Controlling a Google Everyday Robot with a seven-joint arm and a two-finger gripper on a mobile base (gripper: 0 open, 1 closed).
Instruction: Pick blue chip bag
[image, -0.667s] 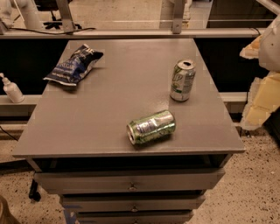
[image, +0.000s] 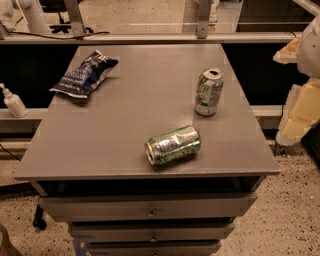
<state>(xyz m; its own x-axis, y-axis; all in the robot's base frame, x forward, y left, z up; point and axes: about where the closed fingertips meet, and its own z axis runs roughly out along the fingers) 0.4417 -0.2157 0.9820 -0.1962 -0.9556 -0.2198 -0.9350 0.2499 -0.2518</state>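
Observation:
The blue chip bag (image: 84, 73) is a crumpled dark navy foil bag with white lettering. It lies flat at the far left corner of the grey cabinet top (image: 125, 125). My gripper (image: 300, 111) shows as pale cream shapes at the right edge of the camera view. It is off the cabinet's right side, far from the bag, with nothing seen in it.
A green-and-silver soda can (image: 208, 92) stands upright at the right middle. A dented can (image: 172, 145) lies on its side near the front edge. Drawers (image: 149, 206) are below the top. A white pump bottle (image: 13, 102) sits on a low ledge at left.

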